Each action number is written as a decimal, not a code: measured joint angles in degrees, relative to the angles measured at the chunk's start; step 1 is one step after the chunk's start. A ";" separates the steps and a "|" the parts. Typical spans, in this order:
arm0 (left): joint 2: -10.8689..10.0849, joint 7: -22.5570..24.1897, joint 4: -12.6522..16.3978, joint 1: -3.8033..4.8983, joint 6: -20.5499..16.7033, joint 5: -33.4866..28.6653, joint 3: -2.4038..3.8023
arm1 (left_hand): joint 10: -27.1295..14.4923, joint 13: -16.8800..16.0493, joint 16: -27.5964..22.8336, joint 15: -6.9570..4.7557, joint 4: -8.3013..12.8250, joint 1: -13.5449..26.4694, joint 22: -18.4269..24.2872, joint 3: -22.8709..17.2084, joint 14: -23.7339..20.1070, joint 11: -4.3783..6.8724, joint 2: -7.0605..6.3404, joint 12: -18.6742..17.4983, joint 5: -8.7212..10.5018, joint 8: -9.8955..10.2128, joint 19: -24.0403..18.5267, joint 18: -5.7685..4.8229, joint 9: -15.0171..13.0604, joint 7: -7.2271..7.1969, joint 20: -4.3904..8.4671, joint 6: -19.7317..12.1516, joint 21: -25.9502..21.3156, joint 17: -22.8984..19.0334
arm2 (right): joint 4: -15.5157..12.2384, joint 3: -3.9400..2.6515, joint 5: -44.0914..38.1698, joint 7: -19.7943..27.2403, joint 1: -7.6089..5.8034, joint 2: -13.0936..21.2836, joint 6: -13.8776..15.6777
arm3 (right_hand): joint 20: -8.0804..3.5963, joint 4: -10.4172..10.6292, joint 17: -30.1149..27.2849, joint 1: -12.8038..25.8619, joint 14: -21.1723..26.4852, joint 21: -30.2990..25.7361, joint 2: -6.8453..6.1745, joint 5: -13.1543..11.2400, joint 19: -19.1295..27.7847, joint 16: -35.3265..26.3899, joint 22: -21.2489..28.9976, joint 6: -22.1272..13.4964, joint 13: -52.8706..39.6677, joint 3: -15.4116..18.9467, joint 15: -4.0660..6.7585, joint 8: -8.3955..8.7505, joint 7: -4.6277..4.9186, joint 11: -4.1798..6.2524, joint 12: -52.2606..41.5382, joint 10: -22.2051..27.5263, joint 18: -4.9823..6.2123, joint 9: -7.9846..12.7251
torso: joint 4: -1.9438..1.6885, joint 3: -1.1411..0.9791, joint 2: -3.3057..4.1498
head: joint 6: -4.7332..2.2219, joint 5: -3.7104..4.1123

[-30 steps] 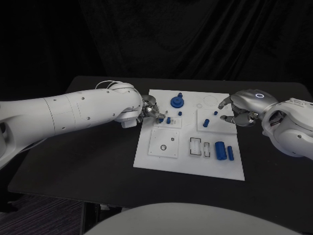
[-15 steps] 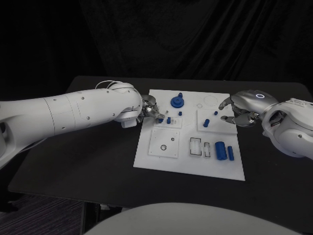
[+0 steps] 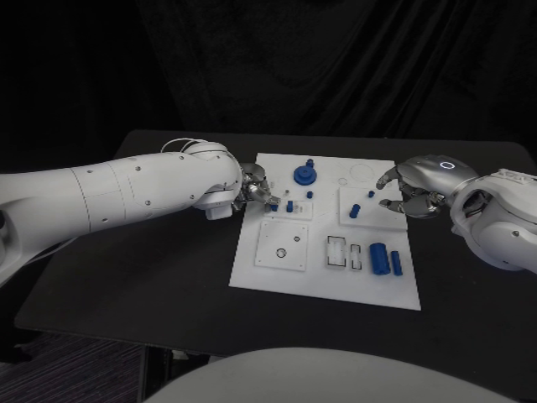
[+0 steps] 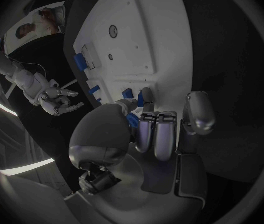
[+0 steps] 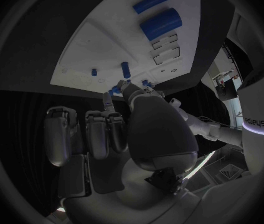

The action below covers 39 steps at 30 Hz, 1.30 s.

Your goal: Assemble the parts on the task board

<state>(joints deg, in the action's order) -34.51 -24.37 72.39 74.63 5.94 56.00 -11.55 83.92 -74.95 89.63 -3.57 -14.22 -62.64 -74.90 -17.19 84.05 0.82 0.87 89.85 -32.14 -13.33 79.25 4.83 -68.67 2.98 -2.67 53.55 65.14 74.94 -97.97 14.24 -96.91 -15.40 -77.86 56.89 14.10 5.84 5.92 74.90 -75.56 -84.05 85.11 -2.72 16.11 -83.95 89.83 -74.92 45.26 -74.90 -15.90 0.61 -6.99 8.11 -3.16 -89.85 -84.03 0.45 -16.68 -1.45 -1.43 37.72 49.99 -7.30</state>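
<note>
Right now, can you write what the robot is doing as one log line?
left hand: pinching small blue part at task board left edge | right hand: open, hovering at board's right edge | step: placing part, not done

The flat white rectangular task board is seen lying on the black bench, its long side running away from the robot. A round blue knob-shaped part is stood upright near the far edge. Two blue cylinders are laid side by side at the near right corner, the left one thicker. Small blue pegs are seen standing mid-board, and another small blue piece is found at the left edge.
</note>
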 measured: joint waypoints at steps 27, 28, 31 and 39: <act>0.34 -0.52 -0.39 0.03 0.44 -0.04 0.08 | 0.00 0.01 0.00 0.00 -0.52 -0.56 -0.03 -0.59 0.00 0.00 -0.01 0.00 8.39 -0.05 0.00 0.00 0.69 -0.17 0.00 -0.21 0.00 -0.01 | -0.04 0.00 0.08 -0.23 0.01 0.00 -0.31 | 0.00 -0.24 0.00 -0.23 0.00 -0.25 0.23 0.00 0.00 0.00 0.01 0.20 -0.03 -0.24 0.00 0.00 0.21 0.00 0.00 0.00 0.00 0.08 | 0.02 -0.01 -0.02 | -0.01 -0.02; 0.34 -0.52 -0.41 0.03 0.46 -0.04 0.08 | 0.00 0.01 0.00 0.00 -1.03 -0.03 -0.03 -0.07 0.00 0.00 -0.17 0.00 11.05 -0.04 0.00 0.01 0.82 -0.20 0.00 -0.23 0.00 -0.02 | -0.04 0.00 0.08 -0.24 0.01 0.00 -0.32 | 0.00 -0.24 0.00 -0.23 0.00 -0.25 0.23 0.00 0.00 0.00 0.01 0.20 -0.03 -0.24 0.00 0.00 0.21 0.00 0.00 0.00 0.00 0.07 | 0.02 -0.01 -0.02 | -0.01 0.00; 0.34 -0.51 -0.44 0.03 0.49 -0.04 0.07 | 0.00 0.02 0.00 0.00 -2.23 2.10 -0.03 1.81 0.00 0.00 -0.38 0.00 18.00 -0.04 0.00 0.01 1.59 -0.20 0.00 -0.23 -0.21 -0.02 | -0.04 0.00 0.09 -0.27 0.01 0.00 -0.35 | 0.00 -0.24 0.00 -0.23 0.00 -0.25 0.23 0.00 0.00 0.00 0.01 0.20 -0.03 -0.24 0.00 0.00 0.21 0.00 0.00 0.00 0.00 0.07 | 0.03 -0.01 -0.02 | -0.01 0.01; 0.34 -0.26 -0.50 0.02 0.49 -0.04 0.05 | 0.20 0.02 0.00 0.00 -2.39 4.82 -0.03 5.28 0.00 -0.20 -0.26 0.00 22.85 -0.04 0.22 0.01 2.67 0.11 -0.22 0.08 -0.22 -0.02 | -0.02 0.00 0.10 -0.33 0.01 -0.02 -0.39 | 0.00 -0.24 0.00 -0.23 0.00 -0.25 0.23 0.00 0.00 0.00 0.01 0.20 -0.03 -0.24 0.00 0.00 0.21 0.00 0.00 0.00 0.00 0.13 | 0.05 0.01 -0.02 | -0.01 -0.07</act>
<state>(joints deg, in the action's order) -34.17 -24.63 71.88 74.65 6.43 55.96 -11.50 84.11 -74.93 89.63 -3.57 -16.61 -57.82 -74.93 -11.91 84.05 0.62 0.61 89.85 -9.28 -13.37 79.47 4.83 -66.00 3.10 -2.89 53.63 64.92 74.92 -97.99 14.24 -96.81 -15.73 -77.85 56.86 13.71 5.84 5.69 74.90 -75.79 -84.05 84.87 -2.49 16.11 -83.95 89.83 -74.90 45.46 -74.93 -16.13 0.61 -6.99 8.33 -3.16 -89.85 -84.03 0.45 -16.55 -1.40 -1.42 37.70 49.99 -7.37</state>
